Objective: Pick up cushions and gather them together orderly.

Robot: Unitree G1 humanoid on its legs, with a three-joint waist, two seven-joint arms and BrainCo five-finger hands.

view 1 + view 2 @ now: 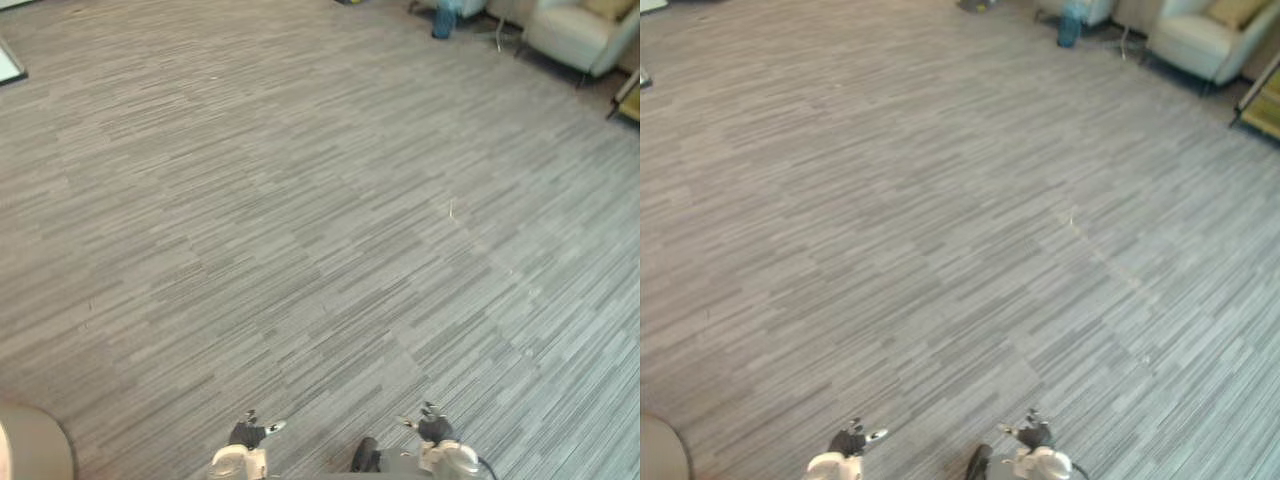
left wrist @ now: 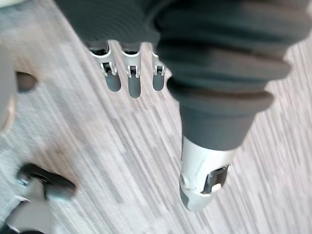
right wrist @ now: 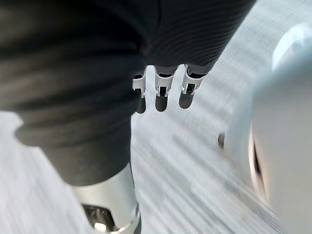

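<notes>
Left hand, right hand low, fingers straight

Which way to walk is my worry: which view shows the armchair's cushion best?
The right eye view: the yellowish cushion lies on the pale armchair at the far right, cut by the top edge. The left eye view shows less of it, cropped closer. The wrist views face the carpet close up.
</notes>
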